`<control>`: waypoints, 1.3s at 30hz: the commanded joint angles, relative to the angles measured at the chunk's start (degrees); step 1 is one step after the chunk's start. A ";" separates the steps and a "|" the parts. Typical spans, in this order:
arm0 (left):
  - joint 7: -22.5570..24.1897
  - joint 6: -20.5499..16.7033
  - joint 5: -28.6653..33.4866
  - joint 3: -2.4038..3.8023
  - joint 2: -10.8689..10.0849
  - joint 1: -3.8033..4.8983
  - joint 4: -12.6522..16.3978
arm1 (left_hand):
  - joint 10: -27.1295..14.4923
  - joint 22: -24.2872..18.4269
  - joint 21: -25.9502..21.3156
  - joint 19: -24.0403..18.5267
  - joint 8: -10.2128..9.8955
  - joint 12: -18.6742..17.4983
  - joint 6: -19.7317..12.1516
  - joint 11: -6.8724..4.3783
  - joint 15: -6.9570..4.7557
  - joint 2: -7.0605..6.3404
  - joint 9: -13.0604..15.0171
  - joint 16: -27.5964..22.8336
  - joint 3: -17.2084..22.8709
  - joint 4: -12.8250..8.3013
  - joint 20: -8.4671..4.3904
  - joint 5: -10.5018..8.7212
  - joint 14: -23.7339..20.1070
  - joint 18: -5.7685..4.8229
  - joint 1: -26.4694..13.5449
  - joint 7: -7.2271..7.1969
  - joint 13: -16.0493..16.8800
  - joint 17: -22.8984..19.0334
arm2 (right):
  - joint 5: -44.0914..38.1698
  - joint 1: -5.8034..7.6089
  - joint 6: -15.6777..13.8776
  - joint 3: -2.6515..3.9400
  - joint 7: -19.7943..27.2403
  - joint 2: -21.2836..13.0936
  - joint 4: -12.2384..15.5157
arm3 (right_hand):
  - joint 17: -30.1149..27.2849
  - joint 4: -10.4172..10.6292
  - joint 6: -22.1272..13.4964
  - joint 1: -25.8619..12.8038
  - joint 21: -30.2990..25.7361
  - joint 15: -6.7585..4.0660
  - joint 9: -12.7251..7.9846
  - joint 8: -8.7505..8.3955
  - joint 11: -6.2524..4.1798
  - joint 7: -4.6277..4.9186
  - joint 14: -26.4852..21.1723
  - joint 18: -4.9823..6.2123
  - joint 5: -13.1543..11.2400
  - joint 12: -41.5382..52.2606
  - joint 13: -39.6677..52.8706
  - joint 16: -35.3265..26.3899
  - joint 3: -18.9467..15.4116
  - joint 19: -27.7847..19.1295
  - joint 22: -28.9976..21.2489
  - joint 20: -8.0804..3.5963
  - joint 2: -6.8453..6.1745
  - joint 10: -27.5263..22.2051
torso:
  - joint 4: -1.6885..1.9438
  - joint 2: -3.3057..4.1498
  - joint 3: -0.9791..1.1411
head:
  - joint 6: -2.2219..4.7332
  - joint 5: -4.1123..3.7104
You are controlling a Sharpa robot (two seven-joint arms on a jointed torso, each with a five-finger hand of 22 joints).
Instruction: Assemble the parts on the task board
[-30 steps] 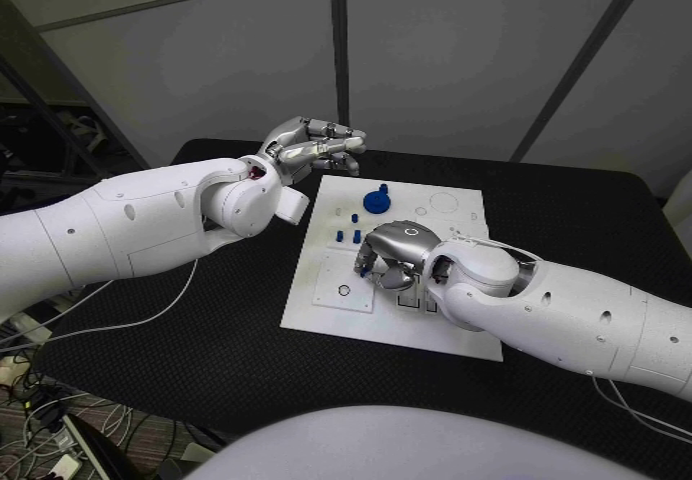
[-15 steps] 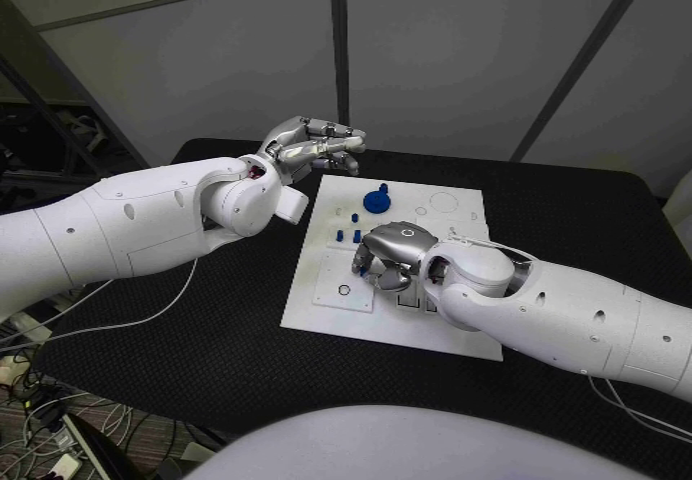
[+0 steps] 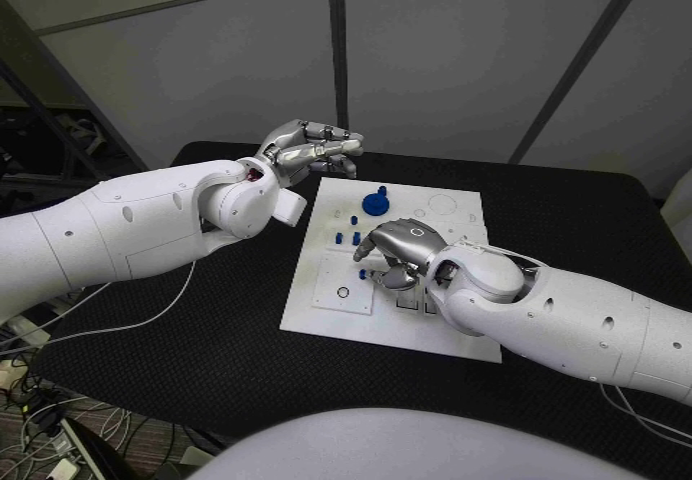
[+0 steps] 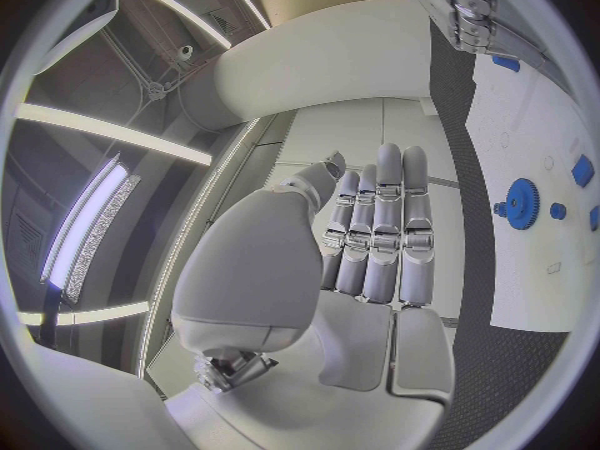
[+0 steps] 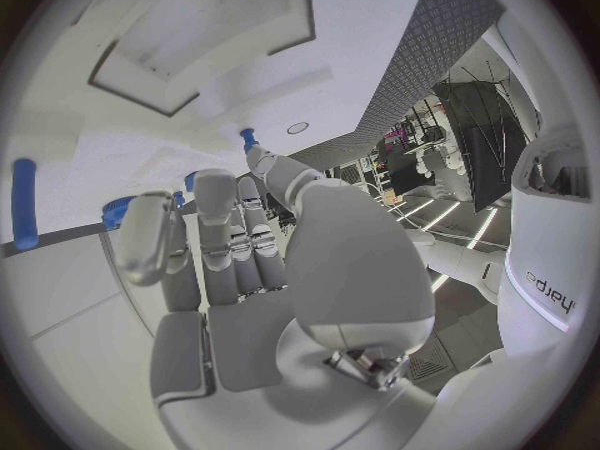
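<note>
Right hand (image 3: 400, 252) shifted slightly over task board (image 3: 454, 338), opening beside small blue peg (image 5: 248, 136); light, stiff, best held mid-shaft. Left hand (image 3: 307, 146) hovered, fingers together, empty.

Both arms in, hands apart.
I see left hand (image 3: 307, 146) raised, fingers (image 4: 381, 232) straight and together, holding nothing; right hand (image 3: 397, 252) palm-down, fingers (image 5: 225, 240) curled, grip unclear.

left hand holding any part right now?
No. In the left wrist view the left hand has straight fingers with nothing in them, off the board's edge.
</note>
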 commanded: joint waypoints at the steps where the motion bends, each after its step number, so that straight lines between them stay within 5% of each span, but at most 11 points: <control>1: -0.35 1.38 0.30 0.07 0.10 0.11 -0.15 | -0.43 -0.05 -0.10 0.32 -0.21 -0.35 -0.37 0.15 0.15 0.46 0.08 -0.27 -0.47 0.02 0.09 -0.37 0.34 -0.91 -0.14 -0.14 -0.07 0.00 | 1.27 0.06 -7.36 0.04 2.02 -0.98 1.17 | 0.17 0.01 -0.01 0.26 0.32 0.02 -0.05 0.14 -0.09 -0.05 -0.27 1.04 -0.08 0.52 0.12 0.03 -0.36 0.11 2.14 0.07 -0.38 -0.10 | -0.06 0.00 0.00 | 0.09 -0.14; 9: -0.52 1.61 0.30 0.06 0.11 0.10 -0.46 | -0.44 -0.13 -0.16 0.33 -0.20 -0.35 -0.39 0.17 0.17 0.53 0.08 -0.34 -0.51 0.07 0.11 -0.38 0.36 -0.92 -0.21 -0.13 -0.07 0.01 | 3.52 0.16 -7.84 0.36 1.92 -6.37 5.91 | 0.67 0.39 0.33 0.44 1.19 -0.10 -0.12 0.13 -0.27 -0.20 0.30 0.83 0.56 1.33 0.21 0.68 -0.50 0.73 2.66 -0.01 -0.21 0.66 | 0.01 0.00 -0.03 | 0.40 -0.60; 12: -0.55 1.64 0.30 0.06 0.05 0.09 -0.47 | -0.44 -0.13 -0.16 0.33 -0.20 -0.35 -0.39 0.17 0.17 0.53 0.08 -0.34 -0.51 0.07 0.11 -0.38 0.36 -0.92 -0.21 -0.13 -0.07 0.01 | 4.06 0.28 -6.00 1.97 0.93 -8.84 7.17 | 0.81 0.48 0.52 0.54 1.38 -0.14 -0.11 0.18 -0.33 -0.28 0.44 0.78 0.65 1.54 0.22 0.87 -0.45 0.87 2.78 -0.04 -0.10 0.90 | -0.03 0.01 -0.11 | 0.67 -1.08; 15: -0.54 1.68 0.30 0.06 0.01 0.08 -0.56 | -0.44 -0.19 -0.22 0.35 -0.19 -0.35 -0.38 0.15 0.17 0.60 0.09 -0.39 -0.52 0.04 0.11 -0.39 0.38 -0.91 -0.17 -0.16 -0.06 0.02 | 3.53 0.50 -3.42 4.38 -0.54 -11.29 7.71 | 2.05 0.48 0.72 0.79 2.39 -0.20 -0.12 0.20 -0.40 -0.35 0.85 0.54 0.78 1.75 0.20 1.93 -0.30 1.42 3.44 -0.09 -0.04 1.16 | -0.12 0.01 -0.03 | 0.96 -1.53; 19: -0.47 1.78 0.30 0.05 0.05 0.07 -0.56 | -0.43 -0.22 -0.24 0.36 -0.18 -0.34 -0.37 0.14 0.16 0.63 0.10 -0.42 -0.52 0.01 0.11 -0.38 0.39 -0.90 -0.12 -0.18 -0.06 0.03 | 3.17 1.49 0.37 5.84 -2.56 -13.34 7.01 | 2.25 0.49 0.62 0.75 2.62 -0.20 -0.19 0.08 -0.41 -0.38 1.07 0.49 0.62 1.75 0.12 2.25 -0.54 1.59 3.57 -0.11 -0.52 1.05 | -0.01 -0.04 -0.07 | 1.27 -2.11; 26: -0.36 1.87 0.30 0.05 0.17 0.06 -0.64 | -0.42 -0.25 -0.27 0.37 -0.16 -0.34 -0.36 0.13 0.15 0.67 0.10 -0.46 -0.52 -0.02 0.11 -0.39 0.39 -0.90 -0.08 -0.21 -0.06 0.03 | 2.95 2.37 4.82 6.56 -4.06 -14.36 4.76 | 1.69 0.84 0.37 0.56 2.33 -0.19 -0.34 -0.06 -0.44 -0.44 1.07 0.55 0.04 1.70 0.02 2.02 -1.17 1.52 3.35 -0.13 -1.13 0.63 | 0.01 0.07 -0.03 | 1.57 -2.58; 39: -0.47 1.94 0.30 0.05 0.30 0.04 -0.69 | -0.42 -0.27 -0.29 0.37 -0.16 -0.34 -0.36 0.12 0.15 0.67 0.10 -0.48 -0.53 -0.03 0.11 -0.39 0.38 -0.90 -0.07 -0.21 -0.06 0.03 | 2.90 2.55 11.11 6.68 -4.63 -12.42 1.48 | 1.57 1.09 0.37 0.71 2.22 -0.22 -0.40 -0.03 -0.48 -0.49 1.08 0.57 -0.05 1.82 0.04 2.02 -1.22 1.51 3.27 -0.14 -0.90 0.68 | 0.19 0.12 -0.06 | 1.37 -2.71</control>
